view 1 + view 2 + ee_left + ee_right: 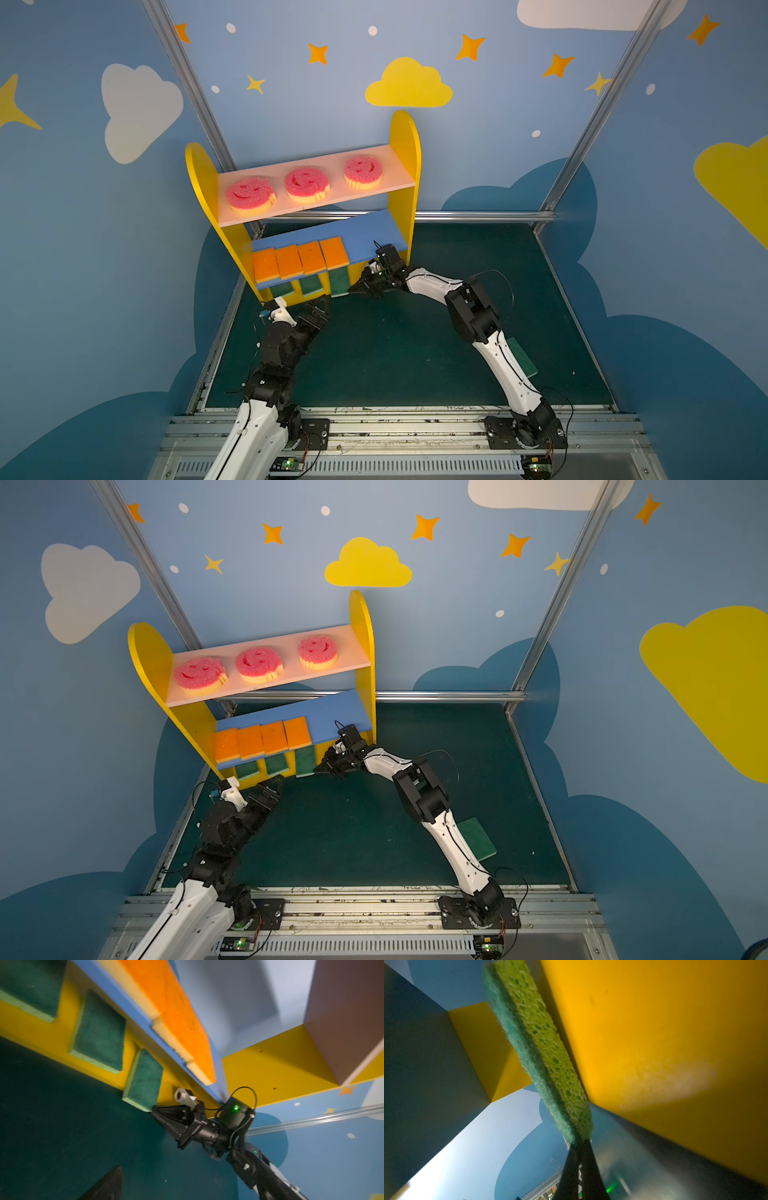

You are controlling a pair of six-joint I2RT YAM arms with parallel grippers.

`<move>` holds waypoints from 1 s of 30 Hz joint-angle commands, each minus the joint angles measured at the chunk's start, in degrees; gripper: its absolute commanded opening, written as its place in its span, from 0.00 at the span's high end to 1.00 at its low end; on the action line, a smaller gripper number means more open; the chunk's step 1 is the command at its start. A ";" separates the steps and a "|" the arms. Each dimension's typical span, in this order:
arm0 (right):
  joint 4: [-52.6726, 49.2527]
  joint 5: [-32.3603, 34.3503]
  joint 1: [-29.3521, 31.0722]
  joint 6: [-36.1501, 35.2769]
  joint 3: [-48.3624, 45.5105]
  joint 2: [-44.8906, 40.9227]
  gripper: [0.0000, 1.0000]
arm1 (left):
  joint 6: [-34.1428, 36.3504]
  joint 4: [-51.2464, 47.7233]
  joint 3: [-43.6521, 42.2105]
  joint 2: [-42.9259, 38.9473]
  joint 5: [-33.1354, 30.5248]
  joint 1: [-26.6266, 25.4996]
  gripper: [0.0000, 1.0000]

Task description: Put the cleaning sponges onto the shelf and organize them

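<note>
Three pink sponges (306,185), four orange (311,257), four green (309,285) (one loose) — right gripper (353,289) pinches one, left gripper (320,304) spread.

Two matching arms. Left arm (266,415) and right arm (511,365): white shells on the long links, black housings at the joints. Thin black cables (509,286) loop along them. Left gripper (320,305) and right gripper (354,289): black wedge-shaped fingers. White bracket (280,312) at left wrist. Black base plate (498,430), screws showing. Green light (236,1108) on right wrist housing.
</note>
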 commanded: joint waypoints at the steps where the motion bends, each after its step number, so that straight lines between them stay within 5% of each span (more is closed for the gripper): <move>1: 1.11 -1.16 -0.32 -0.63 2.29 2.40 1.00 | 1.95 -6.63 0.34 1.05 2.42 2.25 0.03; 13: 3.48 -3.48 -0.17 0.51 10.18 7.63 1.00 | 1.91 -6.67 -0.79 1.62 4.16 4.86 0.03; 30: -8.14 4.76 -0.14 -3.69 11.98 6.41 1.00 | 2.08 -10.35 -0.03 -0.67 5.83 6.16 0.03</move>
